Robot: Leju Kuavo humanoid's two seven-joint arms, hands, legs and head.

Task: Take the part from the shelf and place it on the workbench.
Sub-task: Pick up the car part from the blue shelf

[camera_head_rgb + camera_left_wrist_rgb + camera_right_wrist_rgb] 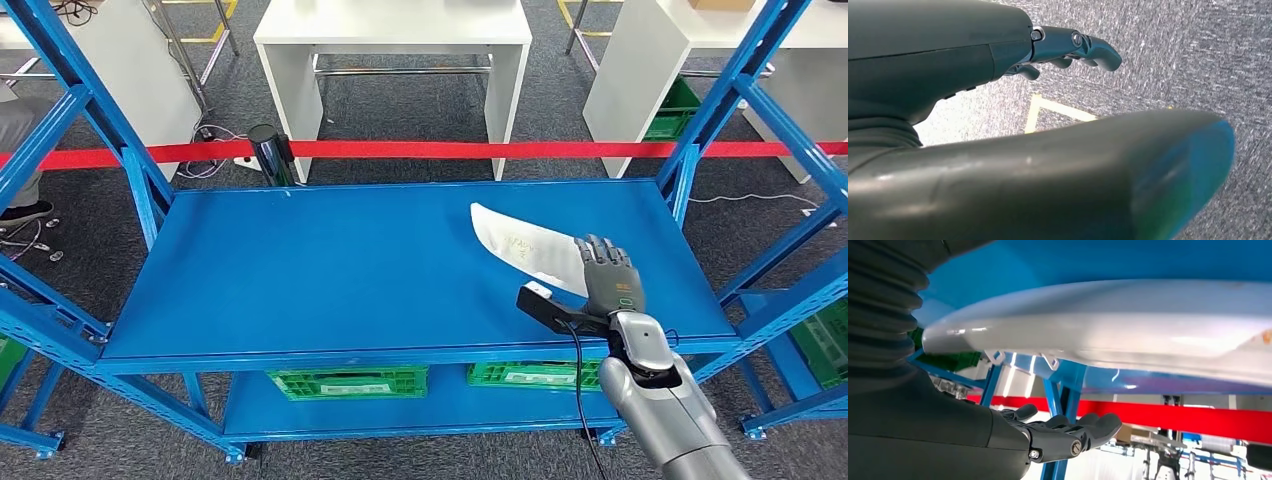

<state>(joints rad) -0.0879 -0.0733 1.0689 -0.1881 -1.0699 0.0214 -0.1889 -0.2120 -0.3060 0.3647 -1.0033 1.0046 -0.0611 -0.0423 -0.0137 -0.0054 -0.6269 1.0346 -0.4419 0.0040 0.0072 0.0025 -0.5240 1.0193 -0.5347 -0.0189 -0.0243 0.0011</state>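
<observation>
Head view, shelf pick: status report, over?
Right hand on the white curved plastic part, fingers over its edge; grasp unconfirmed. Part on blue metal shelf. Left hand open over floor.

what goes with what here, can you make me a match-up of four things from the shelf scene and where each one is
Things:
1. white part
2. right hand
3. green crates
4. red barrier tape

Places:
A. on the lower level under the blue shelf
B. stretched across behind the shelf
C. lying on the right side of the shelf top
D. at the near end of the part, by the shelf's front right edge

Pairs: 1-C, 2-D, 3-A, 4-B
</observation>
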